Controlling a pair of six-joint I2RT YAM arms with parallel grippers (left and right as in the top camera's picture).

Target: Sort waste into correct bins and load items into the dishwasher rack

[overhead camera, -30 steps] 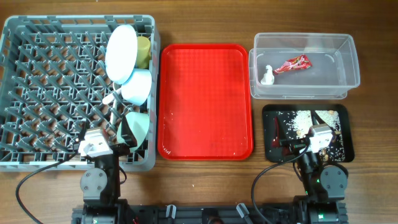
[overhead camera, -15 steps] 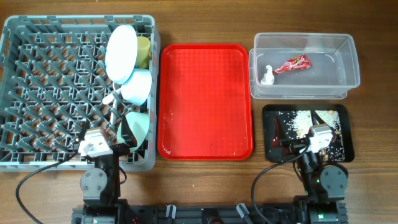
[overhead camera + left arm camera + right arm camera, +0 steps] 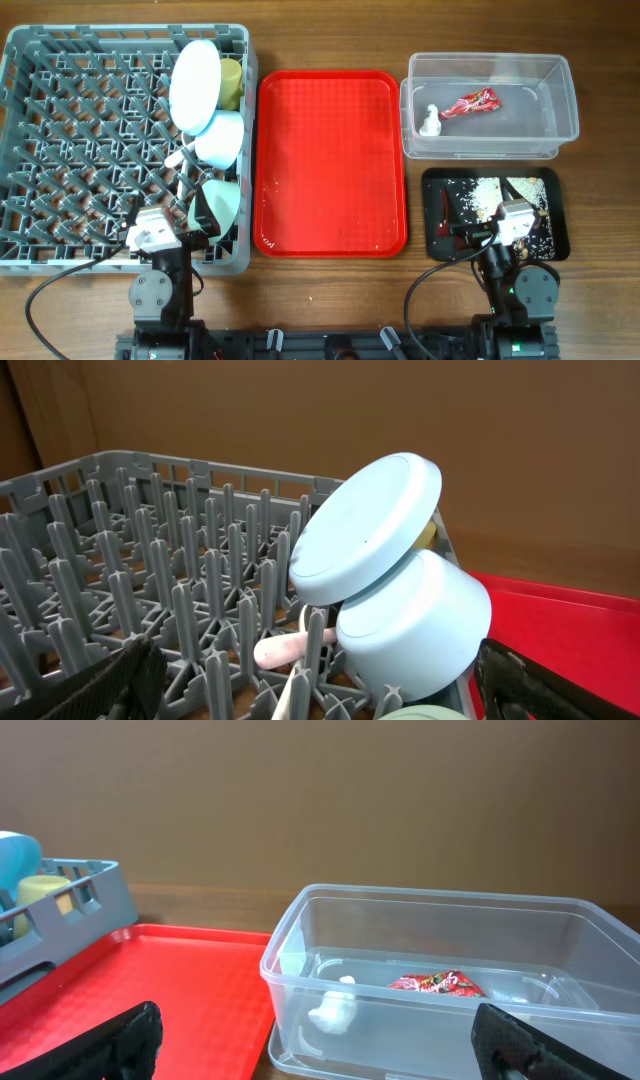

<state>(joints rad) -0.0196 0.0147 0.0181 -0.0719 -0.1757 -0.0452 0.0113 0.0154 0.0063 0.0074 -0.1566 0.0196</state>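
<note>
The grey dishwasher rack (image 3: 90,140) holds a light blue plate (image 3: 194,84), a yellow cup (image 3: 231,82), a light blue bowl (image 3: 219,138), a pale green bowl (image 3: 224,205) and white cutlery (image 3: 180,160) along its right side. The clear tub (image 3: 490,62) holds the red wrapper (image 3: 468,103) and the white scrap (image 3: 430,122). The black tray (image 3: 436,240) holds pale crumbs (image 3: 487,192). My left gripper (image 3: 155,232) is open and empty over the rack's front edge. My right gripper (image 3: 505,222) is open and empty over the black tray. The left wrist view shows the plate (image 3: 365,525) leaning on the bowl (image 3: 415,625).
The large red tray (image 3: 332,162) lies between the rack and the two bins, with nothing on it. The right wrist view shows the tub (image 3: 440,910), the wrapper (image 3: 435,984), the scrap (image 3: 335,1012) and the red tray (image 3: 150,980). Cables trail at the front edge.
</note>
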